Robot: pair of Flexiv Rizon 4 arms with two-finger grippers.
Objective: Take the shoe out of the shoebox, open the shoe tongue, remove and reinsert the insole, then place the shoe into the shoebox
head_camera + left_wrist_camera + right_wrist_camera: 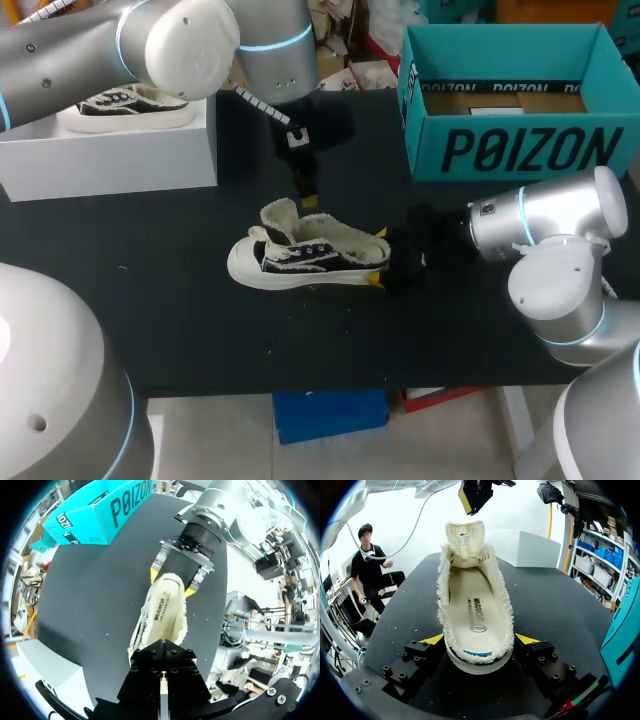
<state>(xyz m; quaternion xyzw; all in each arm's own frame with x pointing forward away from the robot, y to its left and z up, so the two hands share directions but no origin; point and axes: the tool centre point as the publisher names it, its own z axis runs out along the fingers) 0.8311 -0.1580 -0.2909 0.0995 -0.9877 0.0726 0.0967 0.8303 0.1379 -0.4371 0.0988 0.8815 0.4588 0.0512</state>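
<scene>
right gripper (480, 640) clamps the heel of the shoe (300, 262) mid-frame, long axis running left to the raised tongue (465, 540), where the left gripper (306, 200) hangs nearest, jaws together.

A black worktop (200, 330) is seen. Near its middle a cream and black shoe (300, 258) is laid on its sole. At the far right corner a teal shoebox (520, 150) is stood open, and at the far left a white box (110, 155) is set.
</scene>
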